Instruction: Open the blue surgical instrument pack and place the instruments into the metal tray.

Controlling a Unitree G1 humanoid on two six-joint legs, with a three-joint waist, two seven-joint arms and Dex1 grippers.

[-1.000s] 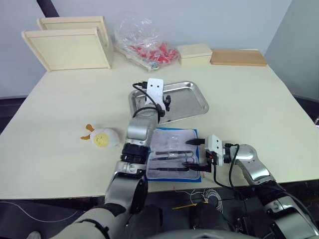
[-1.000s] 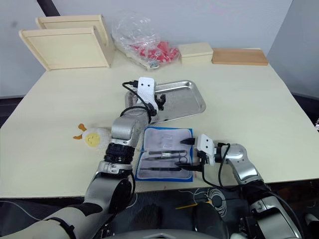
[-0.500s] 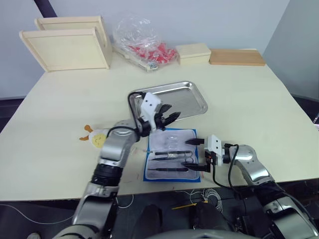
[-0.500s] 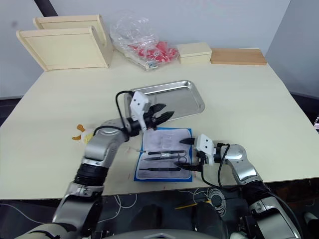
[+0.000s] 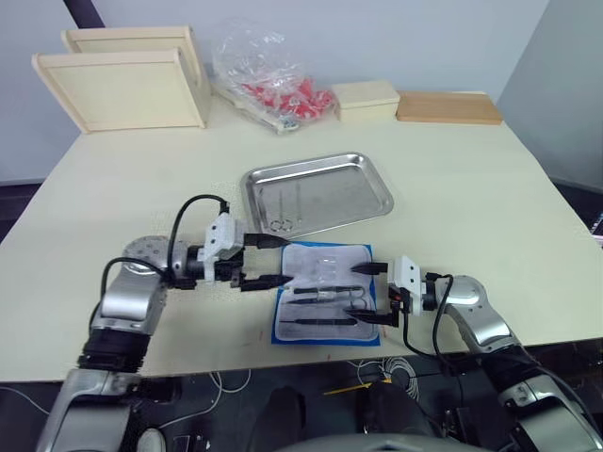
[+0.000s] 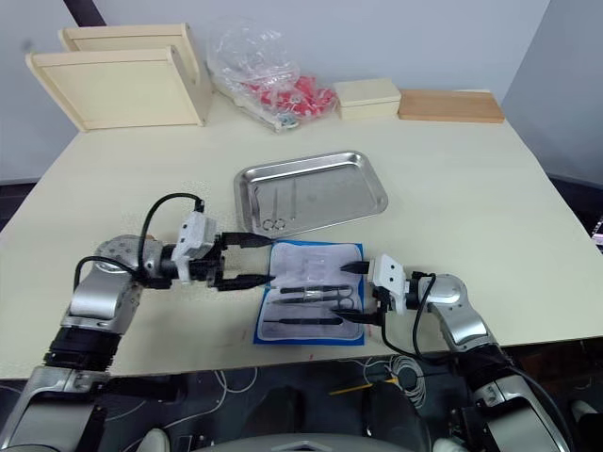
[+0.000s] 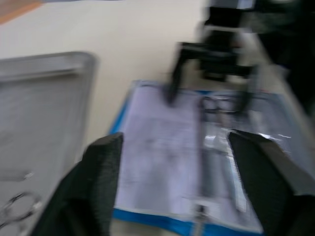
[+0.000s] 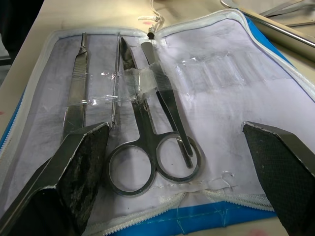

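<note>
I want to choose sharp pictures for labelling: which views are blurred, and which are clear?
Left wrist view: smeared, the blue surgical instrument pack soft. Right wrist view: sharp, the scissors crisp under their sleeves. Eye views: clear, with sheen on the metal tray.

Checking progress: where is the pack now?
In the eye views the pack lies open at the table's near edge, just before the tray, between both tools.

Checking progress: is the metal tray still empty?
No, the metal tray already holds two instruments, lying in its left part.

Silver arms, white wrist blocks, black cables.
</note>
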